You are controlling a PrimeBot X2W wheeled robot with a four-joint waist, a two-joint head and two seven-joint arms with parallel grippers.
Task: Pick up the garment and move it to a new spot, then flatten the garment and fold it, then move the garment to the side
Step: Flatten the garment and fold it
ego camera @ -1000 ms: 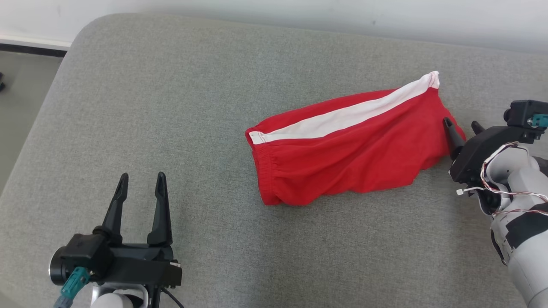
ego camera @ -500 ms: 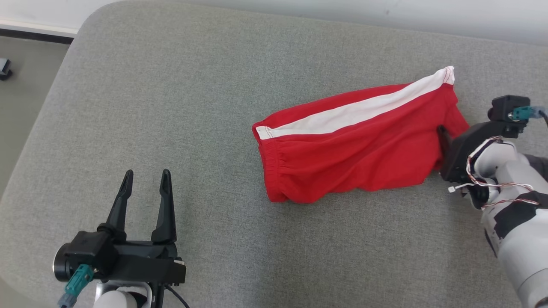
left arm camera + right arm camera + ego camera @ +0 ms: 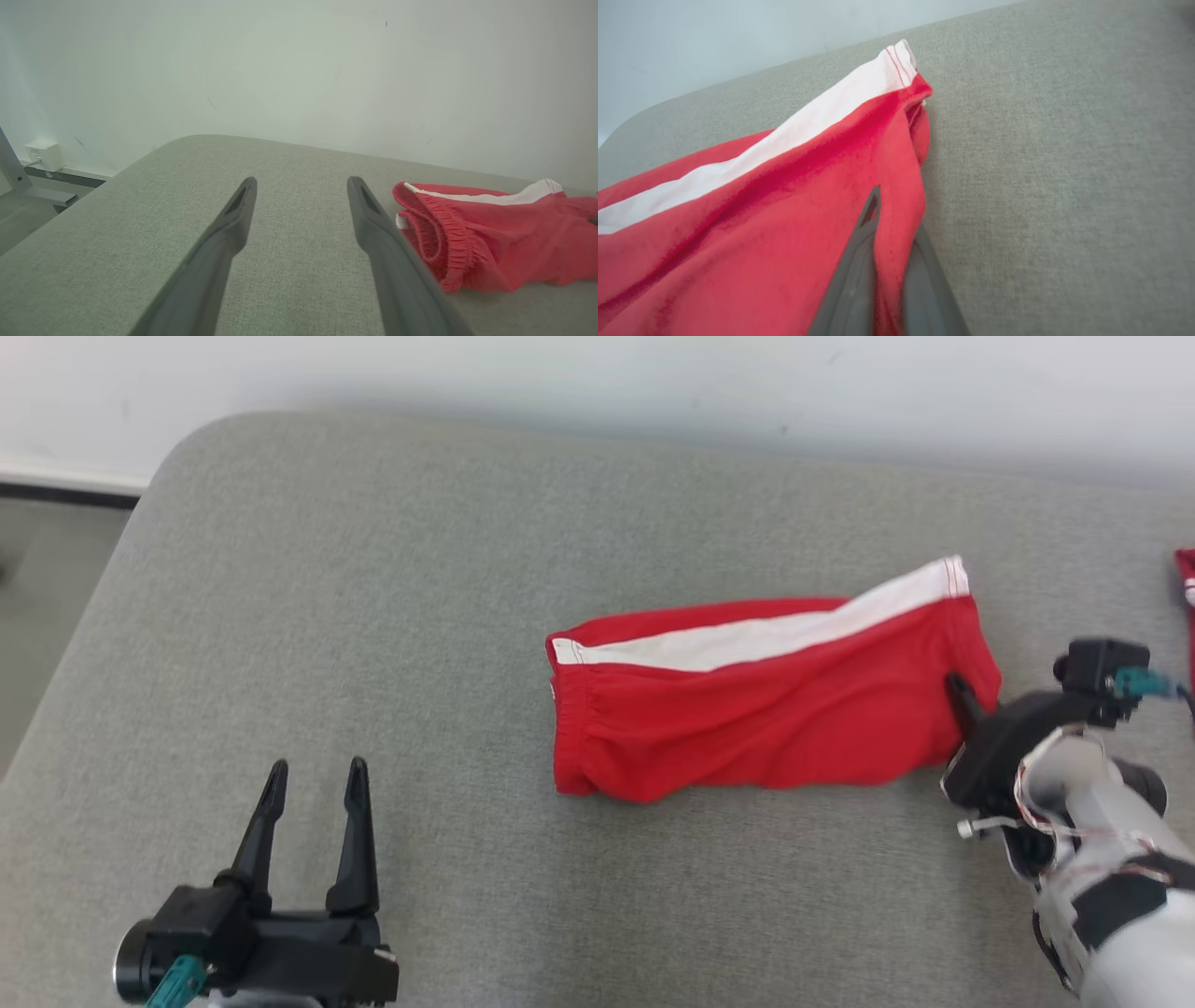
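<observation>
With our right claw (image 3: 959, 689) we are pinching the red shorts (image 3: 766, 709) at their right edge. At lower left, our left claw (image 3: 317, 767) is sitting wide open.

Surface: grey fabric pad (image 3: 373, 569), rounded corner far L. Wall (image 3: 560, 373): plain white, w/ dark baseboard (image 3: 65, 490). Floor (image 3: 47, 579): grey, L side. Small white box (image 3: 45, 155) at wall base.
</observation>
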